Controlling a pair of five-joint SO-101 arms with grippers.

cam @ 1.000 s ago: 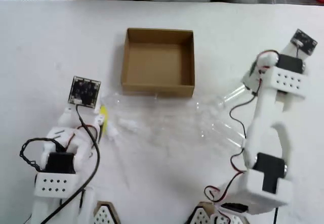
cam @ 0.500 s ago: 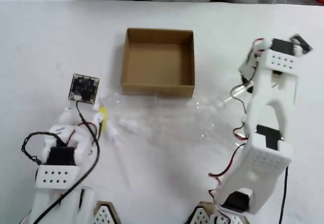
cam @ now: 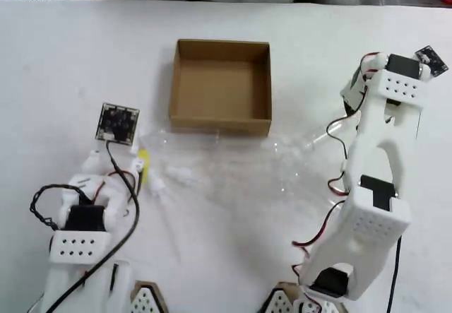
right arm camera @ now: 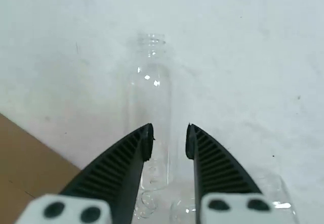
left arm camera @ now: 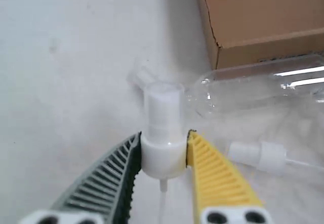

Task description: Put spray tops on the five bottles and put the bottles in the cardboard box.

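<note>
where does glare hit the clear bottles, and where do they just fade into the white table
High view: the bottles in front of the cardboard box fade into the white table, leaving faint outlines. Left wrist view: bright streaks of glare run along the bottle by the box. Right wrist view: small glints sit near the neck of the bottle under the open right claw.

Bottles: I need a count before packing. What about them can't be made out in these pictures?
- High view: the clear bottles blur into the white table and the right arm covers some, so no count.
- Left wrist view: a bottle by the cardboard box is cut off by the edge.
- Right wrist view: the right gripper covers the base end of a topless bottle.
</note>
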